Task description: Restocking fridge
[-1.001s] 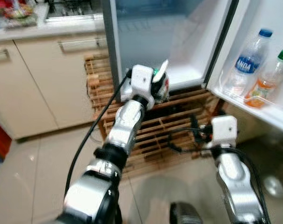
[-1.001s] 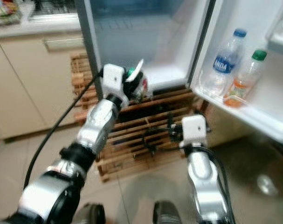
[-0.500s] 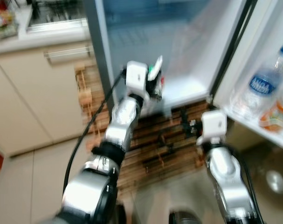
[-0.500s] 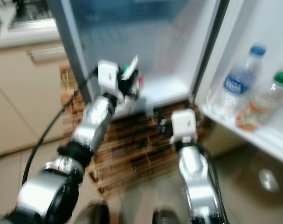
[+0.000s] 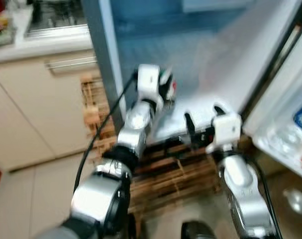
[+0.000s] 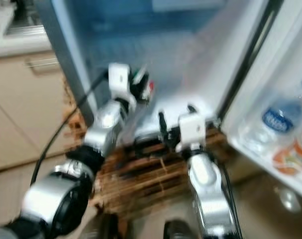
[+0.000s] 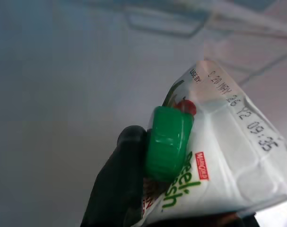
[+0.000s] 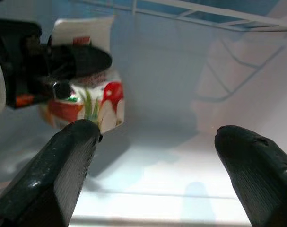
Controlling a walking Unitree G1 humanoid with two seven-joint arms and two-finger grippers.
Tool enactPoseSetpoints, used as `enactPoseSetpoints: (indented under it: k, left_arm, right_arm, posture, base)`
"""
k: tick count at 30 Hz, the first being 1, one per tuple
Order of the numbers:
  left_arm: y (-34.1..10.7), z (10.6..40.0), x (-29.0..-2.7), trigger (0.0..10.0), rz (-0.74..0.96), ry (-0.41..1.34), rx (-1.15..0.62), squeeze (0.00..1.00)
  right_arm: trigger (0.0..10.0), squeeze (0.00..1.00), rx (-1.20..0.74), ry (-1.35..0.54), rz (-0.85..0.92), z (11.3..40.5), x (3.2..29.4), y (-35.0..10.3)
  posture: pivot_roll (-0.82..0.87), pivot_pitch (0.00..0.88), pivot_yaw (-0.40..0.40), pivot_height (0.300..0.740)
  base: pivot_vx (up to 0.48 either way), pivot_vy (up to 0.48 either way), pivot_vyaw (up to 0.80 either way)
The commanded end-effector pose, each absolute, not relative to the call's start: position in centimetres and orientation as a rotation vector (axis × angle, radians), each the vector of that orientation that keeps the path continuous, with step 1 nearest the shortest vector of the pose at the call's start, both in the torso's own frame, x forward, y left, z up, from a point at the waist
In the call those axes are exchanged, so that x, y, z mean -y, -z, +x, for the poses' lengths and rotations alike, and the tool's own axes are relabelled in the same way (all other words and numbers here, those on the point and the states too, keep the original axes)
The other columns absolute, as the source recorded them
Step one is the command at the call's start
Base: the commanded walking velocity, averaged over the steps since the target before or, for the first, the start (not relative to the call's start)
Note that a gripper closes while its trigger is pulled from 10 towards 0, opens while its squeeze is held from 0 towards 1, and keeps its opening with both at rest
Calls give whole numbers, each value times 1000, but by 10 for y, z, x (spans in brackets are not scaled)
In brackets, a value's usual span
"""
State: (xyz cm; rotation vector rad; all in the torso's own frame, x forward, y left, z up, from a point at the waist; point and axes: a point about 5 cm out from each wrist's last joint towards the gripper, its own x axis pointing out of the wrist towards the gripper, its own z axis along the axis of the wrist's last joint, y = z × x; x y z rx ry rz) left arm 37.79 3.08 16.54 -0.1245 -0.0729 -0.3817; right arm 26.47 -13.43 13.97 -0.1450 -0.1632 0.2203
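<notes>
- Left wrist view: one of my black fingers (image 7: 116, 189) presses the side of a small juice carton (image 7: 223, 161), just under its green screw cap (image 7: 168, 143). My left gripper (image 5: 166, 90) is closed on this carton near its gabled top.
- Beyond those fingers lies the pale back wall of the open fridge (image 5: 210, 64); the carton hangs above the fridge's white floor, not yet set down.
- I judge the carton light but soft-walled: squeezing hard would dent it, and the waxy card could slip. Holding the flat sides below the cap seems safest, keeping it upright.
- Right wrist view: the two fingers of my right gripper (image 8: 157, 165) are spread wide and hold nothing. The carton sits ahead of one fingertip (image 8: 74, 146), apart from it.
- To the right of my right gripper, on the door shelf, stands a water bottle (image 6: 280, 119), blurred.
- Under both arms is a wooden slatted pallet (image 5: 170, 174).
</notes>
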Motion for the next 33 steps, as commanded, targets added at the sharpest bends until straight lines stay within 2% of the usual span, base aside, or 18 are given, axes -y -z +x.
enactPoseSetpoints:
  k: [1,4,13,23,30,33]
  left_arm:
    - [-175,372,-1,10000,-168,436,73,0]
    - [-174,370,10,10000,-183,450,50,0]
    - [-173,370,17,10000,-144,427,21,0]
    - [-186,371,34,10000,-148,426,-6,0]
    - [-200,374,37,10000,-149,402,22,0]
    - [-203,376,35,10000,-214,353,7,0]
  right_arm:
    - [10000,0,153,-212,-146,261,139,-140]
    - [10000,0,133,-227,-181,260,140,-140]
    - [10000,0,103,-224,-175,260,142,-137]
    - [10000,0,68,-212,-182,260,141,-132]
    - [10000,0,96,-223,-207,248,136,-136]
    - [10000,0,80,-199,-204,235,141,-136]
  posture:
    - [-232,0,37,661]
    - [-246,0,37,661]
    - [-244,0,31,661]
    - [-263,0,40,661]
    - [-331,15,61,661]
    - [-389,49,57,661]
  base:
    - [0,0,0]
    - [0,0,237]
    - [0,0,647]
    - [0,0,0]
    - [0,0,0]
    - [0,0,0]
